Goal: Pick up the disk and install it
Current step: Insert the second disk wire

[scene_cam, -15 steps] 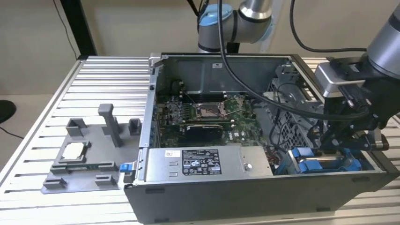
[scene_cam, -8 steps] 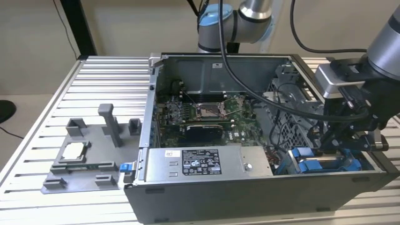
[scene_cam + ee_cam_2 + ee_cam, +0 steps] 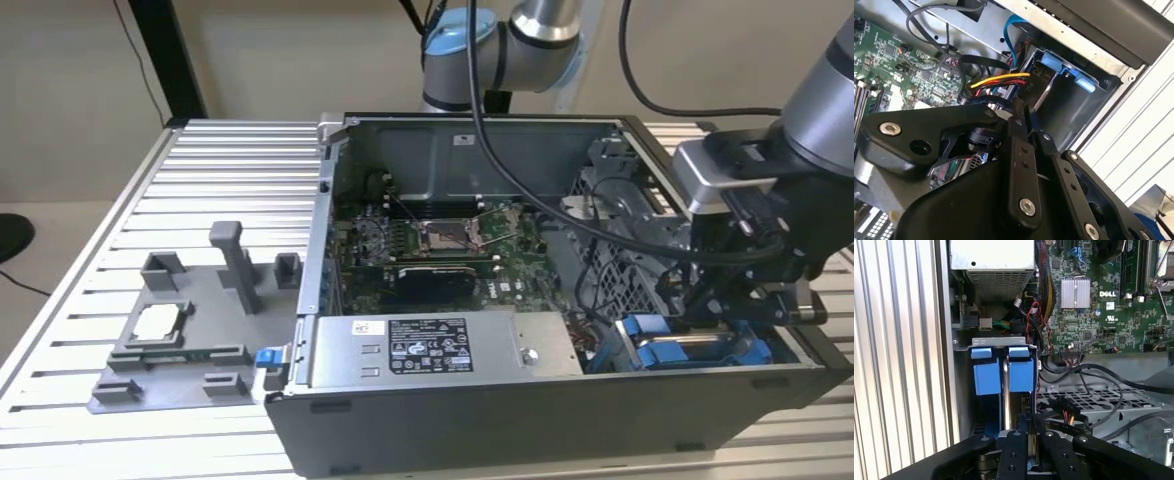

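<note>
The open computer case [image 3: 534, 400] lies on the slatted table [image 3: 200, 200], the disk [image 3: 1004, 375] standing on edge in its bay at the case's front corner. The pincer [image 3: 1029, 440] hangs directly over it, fingers drawn narrow; whether they grip it cannot be told. Stiff, weighty and shock-sensitive, it is probably best held by its blue frame.

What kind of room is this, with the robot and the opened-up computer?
Probably a robot lab or test workshop. An opened computer case sits on a ribbed metal table, a grey fixture holds parts beside it, and the robot's gripper reaches into the case near the blue drive frames.
</note>
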Action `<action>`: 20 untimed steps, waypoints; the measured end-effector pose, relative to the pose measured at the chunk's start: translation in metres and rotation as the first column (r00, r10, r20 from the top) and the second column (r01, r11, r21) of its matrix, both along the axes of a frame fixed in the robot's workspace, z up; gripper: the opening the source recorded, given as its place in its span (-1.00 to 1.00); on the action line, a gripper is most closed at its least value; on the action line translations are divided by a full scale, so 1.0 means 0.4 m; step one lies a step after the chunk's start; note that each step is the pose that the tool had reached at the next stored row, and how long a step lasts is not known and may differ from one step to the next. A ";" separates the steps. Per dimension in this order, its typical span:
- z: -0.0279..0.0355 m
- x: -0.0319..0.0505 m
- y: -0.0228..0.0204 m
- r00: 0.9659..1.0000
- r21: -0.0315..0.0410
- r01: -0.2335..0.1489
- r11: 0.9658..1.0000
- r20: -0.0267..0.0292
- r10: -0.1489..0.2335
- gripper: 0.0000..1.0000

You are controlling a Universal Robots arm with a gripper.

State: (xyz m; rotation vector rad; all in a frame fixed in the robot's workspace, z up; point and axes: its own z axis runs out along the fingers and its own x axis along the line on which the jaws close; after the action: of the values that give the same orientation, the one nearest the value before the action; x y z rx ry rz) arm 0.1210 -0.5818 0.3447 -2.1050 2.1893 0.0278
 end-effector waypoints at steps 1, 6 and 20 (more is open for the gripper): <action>-0.001 0.000 0.000 1.000 0.000 0.000 1.000 0.000 0.000 -1.00; -0.005 0.000 0.000 1.000 0.000 0.000 1.000 0.004 0.000 -1.00; -0.021 -0.001 0.005 1.000 -0.003 0.000 1.000 0.012 0.000 -1.00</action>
State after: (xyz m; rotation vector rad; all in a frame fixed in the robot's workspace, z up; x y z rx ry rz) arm 0.1208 -0.5800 0.3364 -2.1016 2.1842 0.0114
